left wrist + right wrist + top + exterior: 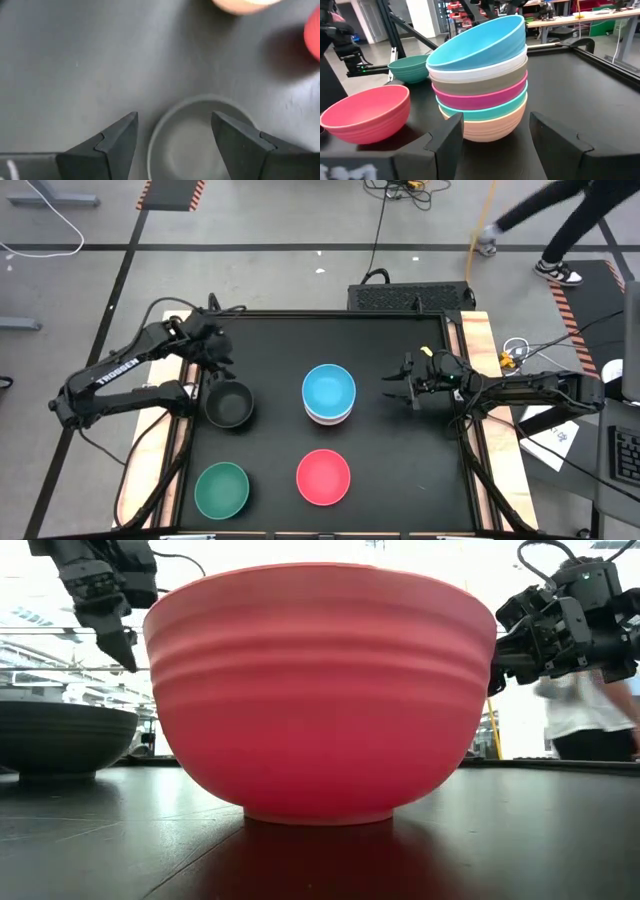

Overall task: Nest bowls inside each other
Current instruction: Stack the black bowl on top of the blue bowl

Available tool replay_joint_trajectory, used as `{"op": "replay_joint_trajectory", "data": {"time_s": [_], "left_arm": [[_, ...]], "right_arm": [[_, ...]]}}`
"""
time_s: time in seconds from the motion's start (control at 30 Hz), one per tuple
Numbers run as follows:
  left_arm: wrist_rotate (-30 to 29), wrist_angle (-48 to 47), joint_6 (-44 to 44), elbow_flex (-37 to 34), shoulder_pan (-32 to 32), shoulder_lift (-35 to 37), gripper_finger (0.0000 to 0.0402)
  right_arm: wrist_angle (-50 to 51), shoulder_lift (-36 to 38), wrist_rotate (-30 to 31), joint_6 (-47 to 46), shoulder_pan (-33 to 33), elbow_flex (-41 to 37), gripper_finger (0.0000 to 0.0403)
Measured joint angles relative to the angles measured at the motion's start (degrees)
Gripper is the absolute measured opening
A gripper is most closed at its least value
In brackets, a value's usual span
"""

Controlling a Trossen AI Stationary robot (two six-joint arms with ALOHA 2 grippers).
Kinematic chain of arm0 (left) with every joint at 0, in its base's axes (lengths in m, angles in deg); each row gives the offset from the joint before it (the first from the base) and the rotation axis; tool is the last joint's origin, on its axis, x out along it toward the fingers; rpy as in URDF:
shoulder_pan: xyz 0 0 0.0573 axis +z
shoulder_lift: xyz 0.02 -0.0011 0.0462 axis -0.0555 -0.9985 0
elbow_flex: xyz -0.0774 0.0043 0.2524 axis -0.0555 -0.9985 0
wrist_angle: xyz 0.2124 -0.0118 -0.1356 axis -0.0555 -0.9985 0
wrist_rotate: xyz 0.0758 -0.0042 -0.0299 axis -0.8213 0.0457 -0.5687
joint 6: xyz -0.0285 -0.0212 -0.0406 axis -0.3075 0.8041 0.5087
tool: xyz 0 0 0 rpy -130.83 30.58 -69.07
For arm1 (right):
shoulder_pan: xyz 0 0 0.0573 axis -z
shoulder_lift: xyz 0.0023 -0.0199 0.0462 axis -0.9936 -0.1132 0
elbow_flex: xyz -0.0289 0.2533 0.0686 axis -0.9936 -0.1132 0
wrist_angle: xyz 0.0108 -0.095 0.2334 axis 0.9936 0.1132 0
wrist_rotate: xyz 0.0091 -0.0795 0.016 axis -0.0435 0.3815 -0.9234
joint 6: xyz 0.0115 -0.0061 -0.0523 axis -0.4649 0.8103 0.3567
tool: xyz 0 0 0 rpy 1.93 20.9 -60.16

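Note:
A stack of nested bowls (329, 393) stands at the table's middle: blue on top, then white, taupe, magenta, teal and orange (480, 75). The black bowl (228, 403) sits alone to its left. The green bowl (221, 489) and the red bowl (323, 477) stand near the near edge. My left gripper (217, 367) hangs open above the black bowl's far rim (200, 140), clear of it (115, 635). My right gripper (392, 388) is open, level, just right of the stack (496, 120), touching nothing.
The black tabletop (270, 350) has bare room along its far side and at its right near corner. Raised wooden rails (478, 340) edge the table left and right. A person walks on the floor beyond the far edge (560, 220).

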Motion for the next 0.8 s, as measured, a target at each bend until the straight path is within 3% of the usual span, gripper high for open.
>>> {"op": "replay_joint_trajectory", "data": {"time_s": [0.13, 0.23, 0.5, 0.8], "left_arm": [[-0.83, -8.46, 0.23, 0.29, -0.02, -1.01, 0.0255], [-4.24, -7.62, 1.87, 0.44, -0.07, -0.90, 0.0255], [-6.28, -7.63, 3.58, 0.40, -0.07, -3.81, 0.0255], [-5.50, -7.65, 3.07, 0.36, -0.53, -10.77, 0.0255]], "right_arm": [[-0.02, 0.00, -0.08, 0.03, -0.02, -0.02, 0.0219], [-0.07, 0.00, -0.04, 0.48, -0.02, -0.02, 0.0219], [-0.02, 0.02, 0.02, -0.50, -0.02, -0.04, 0.0219], [0.44, 0.01, 0.05, -1.69, -0.04, -0.04, 0.0219]]}}
